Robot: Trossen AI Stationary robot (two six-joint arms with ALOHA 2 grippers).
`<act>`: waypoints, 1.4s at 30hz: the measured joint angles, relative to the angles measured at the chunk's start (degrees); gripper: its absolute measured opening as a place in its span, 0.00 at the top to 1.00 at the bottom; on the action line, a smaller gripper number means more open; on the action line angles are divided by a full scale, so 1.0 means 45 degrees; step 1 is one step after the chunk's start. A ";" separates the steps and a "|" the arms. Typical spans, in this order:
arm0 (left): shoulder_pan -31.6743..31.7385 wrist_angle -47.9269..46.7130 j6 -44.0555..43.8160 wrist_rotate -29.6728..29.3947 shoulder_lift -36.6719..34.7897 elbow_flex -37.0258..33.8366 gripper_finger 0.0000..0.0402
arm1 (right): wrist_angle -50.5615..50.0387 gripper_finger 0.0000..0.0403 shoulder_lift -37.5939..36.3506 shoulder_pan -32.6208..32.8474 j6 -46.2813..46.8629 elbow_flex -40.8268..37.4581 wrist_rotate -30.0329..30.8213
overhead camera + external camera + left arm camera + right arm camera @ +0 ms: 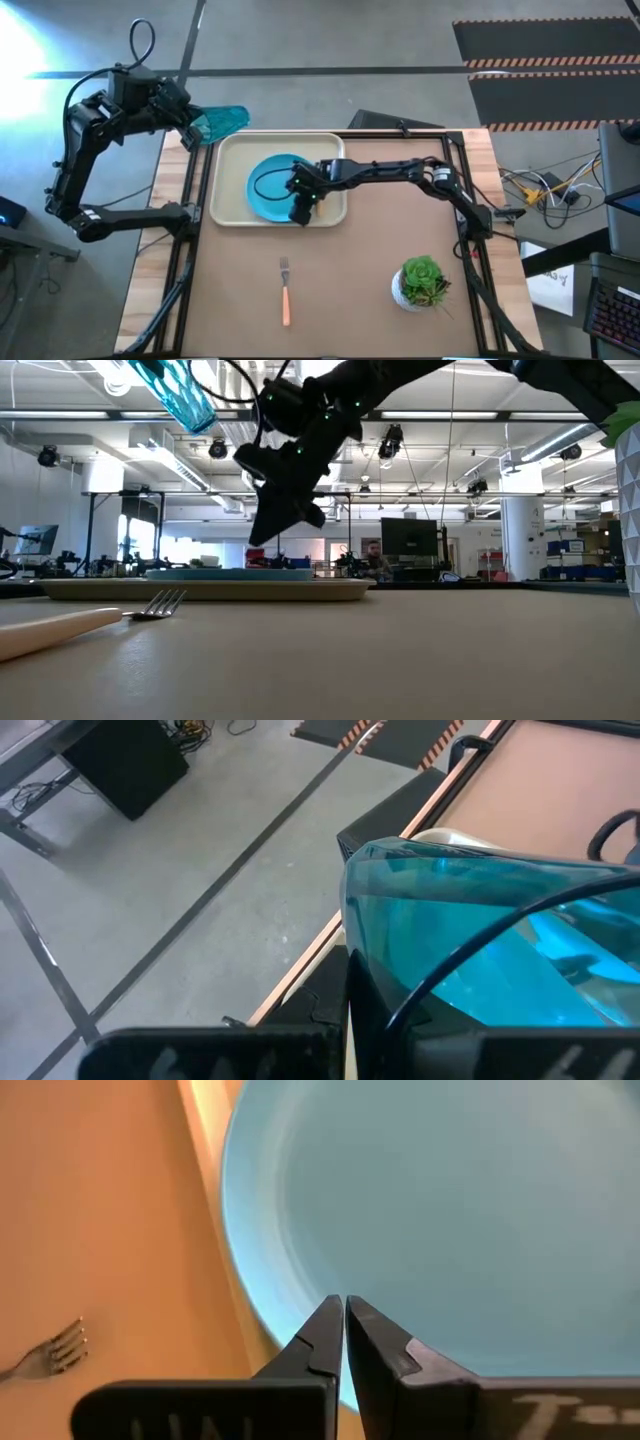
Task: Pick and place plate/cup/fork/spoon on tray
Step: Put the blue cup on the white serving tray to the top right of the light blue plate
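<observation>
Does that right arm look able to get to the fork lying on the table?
Probably yes: the right hand is shut and empty above the plate, and bare table lies between it and the fork.

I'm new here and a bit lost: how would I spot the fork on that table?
Start at the big cream tray holding the blue plate at the table's far side. Come toward the near edge, onto the bare brown surface, left of the potted plant. The fork lies flat there alone: slim, with metal tines pointing toward the tray and an orange handle.
</observation>
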 joint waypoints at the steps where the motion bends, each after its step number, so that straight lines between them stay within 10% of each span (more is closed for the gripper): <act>1: 0.0000 -0.0009 0.0000 0.0004 0.0000 0.0000 1.00 | 0.0022 0.98 -0.0108 0.0004 -0.0004 0.0000 0.0062; 12: 0.0007 -0.1995 -0.0532 -0.1862 0.0536 -0.1181 1.00 | 0.0091 0.98 -0.1956 0.0318 0.0144 0.0000 0.0294; 33: 0.0492 0.0513 -0.0688 -0.3184 0.3638 -0.4706 1.00 | 0.0155 0.98 -0.3946 0.2544 0.0051 -0.0005 0.0961; 42: 0.1420 0.1365 -0.0665 -0.1200 0.4441 -0.4942 1.00 | 0.0159 0.98 -0.3946 0.3323 0.0156 -0.0005 0.1294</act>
